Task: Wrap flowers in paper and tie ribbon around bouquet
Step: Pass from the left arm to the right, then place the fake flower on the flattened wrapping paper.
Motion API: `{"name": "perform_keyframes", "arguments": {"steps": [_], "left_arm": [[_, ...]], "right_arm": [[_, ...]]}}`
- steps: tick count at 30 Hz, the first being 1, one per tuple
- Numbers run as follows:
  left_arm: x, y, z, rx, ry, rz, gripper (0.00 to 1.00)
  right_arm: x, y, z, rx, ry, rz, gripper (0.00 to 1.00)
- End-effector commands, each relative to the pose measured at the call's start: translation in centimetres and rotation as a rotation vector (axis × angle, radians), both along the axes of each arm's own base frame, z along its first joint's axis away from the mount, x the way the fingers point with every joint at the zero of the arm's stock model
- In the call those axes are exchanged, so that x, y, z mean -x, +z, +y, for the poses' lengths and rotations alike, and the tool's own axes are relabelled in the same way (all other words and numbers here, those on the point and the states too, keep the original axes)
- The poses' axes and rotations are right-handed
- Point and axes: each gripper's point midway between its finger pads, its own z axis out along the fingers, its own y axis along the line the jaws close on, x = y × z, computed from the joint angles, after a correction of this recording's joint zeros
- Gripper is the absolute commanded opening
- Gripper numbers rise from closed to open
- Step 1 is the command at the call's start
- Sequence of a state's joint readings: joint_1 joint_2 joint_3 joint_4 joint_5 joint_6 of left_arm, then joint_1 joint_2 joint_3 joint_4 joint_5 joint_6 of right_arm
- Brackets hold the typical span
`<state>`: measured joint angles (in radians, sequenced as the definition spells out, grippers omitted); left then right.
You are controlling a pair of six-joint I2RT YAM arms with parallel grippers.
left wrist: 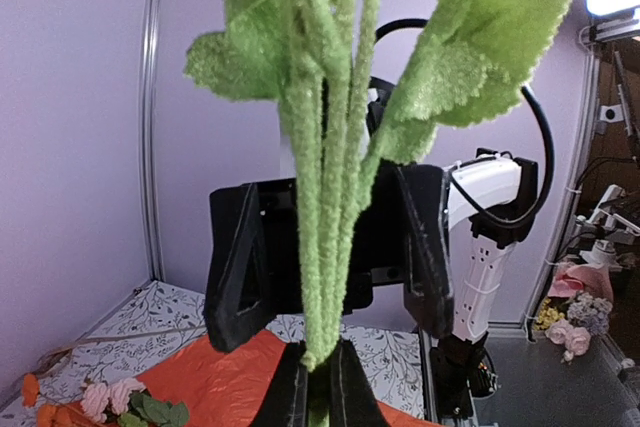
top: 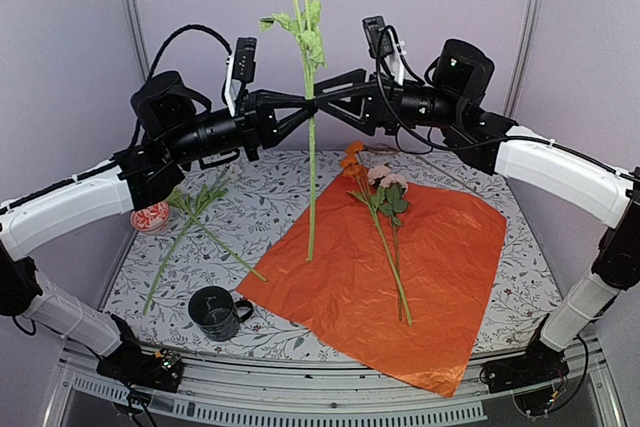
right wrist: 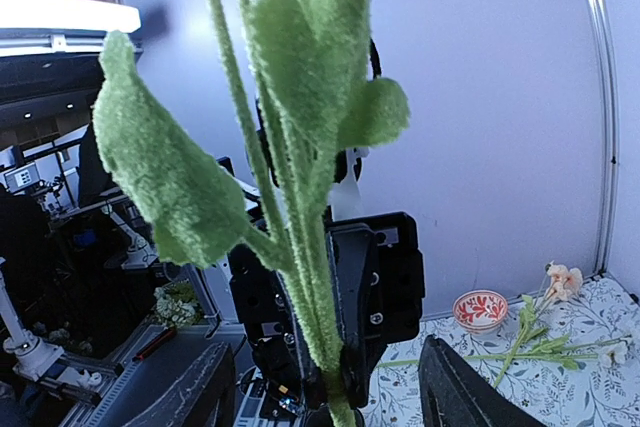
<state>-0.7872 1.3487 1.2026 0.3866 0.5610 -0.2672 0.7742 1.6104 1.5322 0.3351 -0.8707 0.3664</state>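
Over the table (top: 560, 277), left hand (top: 303, 107) pinches the upright stem (top: 311, 177) in open air; right hand (top: 321, 104) spread.

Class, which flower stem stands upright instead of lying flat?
The tall pale-headed stem, gripped by the left gripper; the others lie on the orange paper and tablecloth.

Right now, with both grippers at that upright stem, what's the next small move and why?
Probably close the right gripper on the flower stem. Its fingers stand open either side of the stem, while the left gripper is pinched shut on it, holding it upright with its lower end by the paper. That lets the left let go and the right lay it beside the flowers lying there.
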Motion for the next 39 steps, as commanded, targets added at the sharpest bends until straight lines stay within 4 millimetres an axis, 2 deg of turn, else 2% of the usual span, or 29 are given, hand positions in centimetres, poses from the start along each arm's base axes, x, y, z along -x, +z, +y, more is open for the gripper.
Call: {"name": "perform_keyframes", "arguments": {"steps": [1,2,5,8,9,13,14,16,18,20,23,25,27,29,31,33,35,37,39], "left_arm": [[0.8,0.0,-1.1,0.016,-0.057,0.001,0.00],[0.7,-0.4,-1.3,0.008,-0.062,0.012,0.00],[0.8,-1.3,-1.8,-0.009,-0.077,0.034,0.00],[1.3,-1.7,-2.1,-0.018,-0.087,0.028,0.00],[1.3,-1.8,-2.1,-0.023,-0.086,0.028,0.00],[1.3,-2.2,-1.9,-0.045,-0.069,0.029,0.00],[1.1,-2.5,-1.9,-0.054,-0.054,0.038,0.06],[0.4,-3.2,-1.7,-0.078,-0.014,0.057,0.42],[0.1,-3.9,-1.5,-0.101,0.011,0.061,0.60],[-0.5,-4.5,-1.0,-0.121,0.058,0.072,0.75],[-1.7,-5.1,0.5,-0.150,0.157,0.082,0.82],[-3.2,-5.5,2.0,-0.166,0.255,0.097,0.83],[-5.0,-6.0,3.6,-0.194,0.357,0.134,0.84],[-7.0,-7.0,5.2,-0.233,0.453,0.188,0.84],[-9.0,-8.2,6.8,-0.280,0.535,0.257,0.84],[-10.9,-9.6,8.2,-0.319,0.602,0.332,0.84],[-12.6,-11.6,9.2,-0.362,0.655,0.422,0.83],[-13.7,-13.5,9.4,-0.408,0.674,0.487,0.83],[-14.1,-15.1,9.0,-0.444,0.665,0.521,0.82]], "right_arm": [[0.7,1.0,0.5,-0.027,0.042,-0.015,0.63],[0.7,0.9,0.5,-0.026,0.041,-0.010,0.60],[0.3,0.7,0.7,-0.022,0.029,0.012,0.29],[0.1,0.5,0.7,-0.014,0.017,0.026,0.05],[-0.1,0.5,0.7,-0.012,0.007,0.031,0.00],[-1.3,0.4,0.1,0.007,-0.061,0.063,0.00],[-1.9,0.2,-0.2,0.013,-0.085,0.080,0.00],[-2.7,0.1,-1.0,0.026,-0.133,0.109,0.00],[-3.4,-0.2,-2.0,0.037,-0.176,0.132,0.00],[-4.3,-0.8,-3.1,0.056,-0.240,0.166,0.00],[-6.5,-2.1,-5.2,0.109,-0.386,0.239,0.00],[-9.0,-4.9,-7.1,0.199,-0.532,0.338,0.00],[-11.7,-8.9,-9.5,0.317,-0.698,0.453,0.00],[-13.5,-14.2,-11.7,0.477,-0.829,0.563,0.00],[-14.3,-19.4,-13.1,0.656,-0.895,0.643,0.00],[-14.6,-24.2,-13.9,0.822,-0.925,0.691,0.00],[-14.7,-27.9,-14.2,0.940,-0.917,0.731,0.00],[-15.0,-31.2,-14.0,1.031,-0.901,0.768,0.00],[-15.6,-32.9,-13.7,1.072,-0.893,0.782,0.00]]}}
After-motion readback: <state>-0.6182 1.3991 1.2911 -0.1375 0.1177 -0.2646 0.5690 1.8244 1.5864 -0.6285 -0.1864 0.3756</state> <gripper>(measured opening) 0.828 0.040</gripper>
